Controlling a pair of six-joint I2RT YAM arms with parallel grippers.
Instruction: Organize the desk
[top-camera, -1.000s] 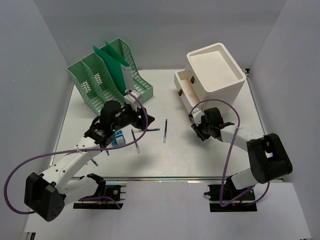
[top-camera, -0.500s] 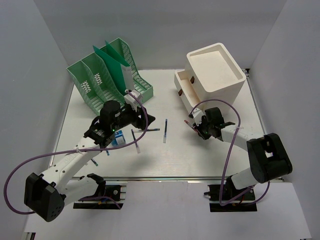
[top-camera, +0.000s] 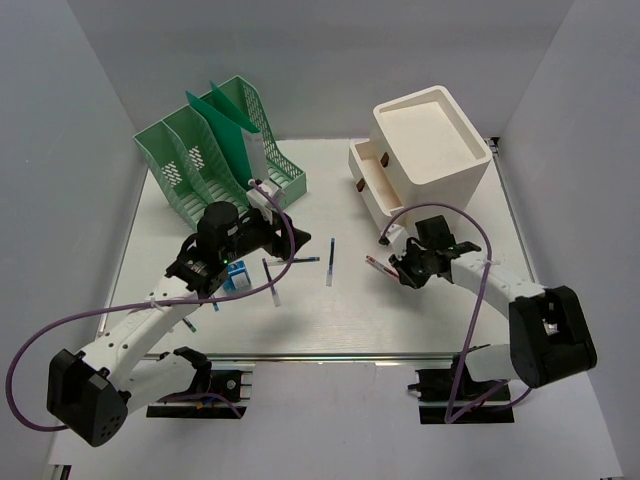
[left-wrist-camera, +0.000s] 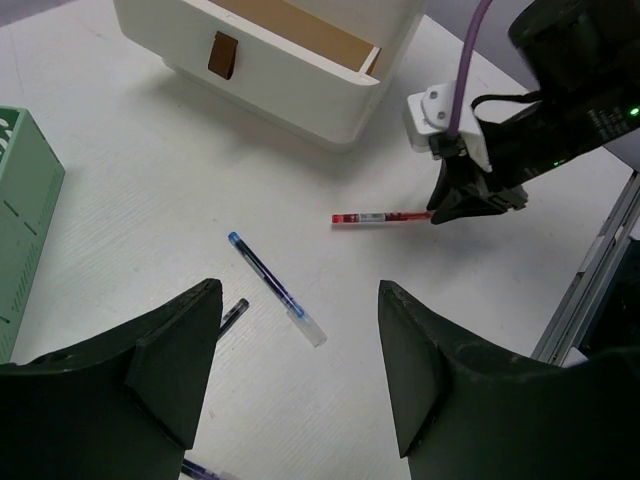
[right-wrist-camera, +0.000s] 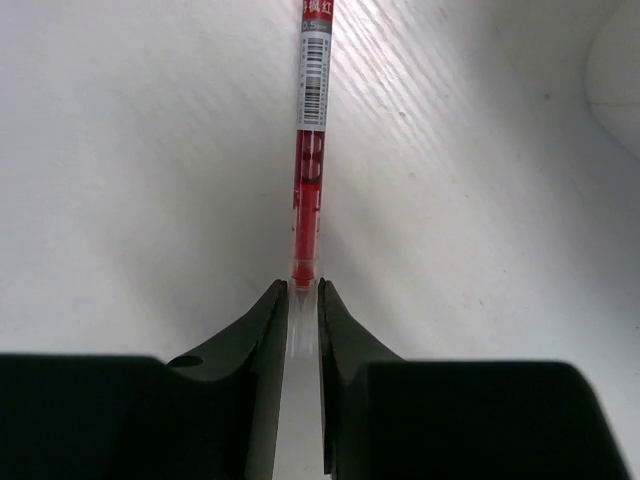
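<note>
Two end effectors sit over the flat white rectangular worktop (top-camera: 330, 320) with a metal rail frame, which spreads from the arm bases to the pale grey walls. It carries a mint-green slotted plastic file rack (top-camera: 215, 150) at far left and a white drawer box (top-camera: 430, 150) at far right. The right end effector (right-wrist-camera: 303, 300), near the drawer box, has its jaws almost together, pinching the clear end of a slim red-ink pen (right-wrist-camera: 310, 150) with a barcode label. The left end effector (left-wrist-camera: 295, 290) hangs spread wide with nothing between its jaws, above a thin blue-capped pen (left-wrist-camera: 272, 288) lying mid-worktop.
</note>
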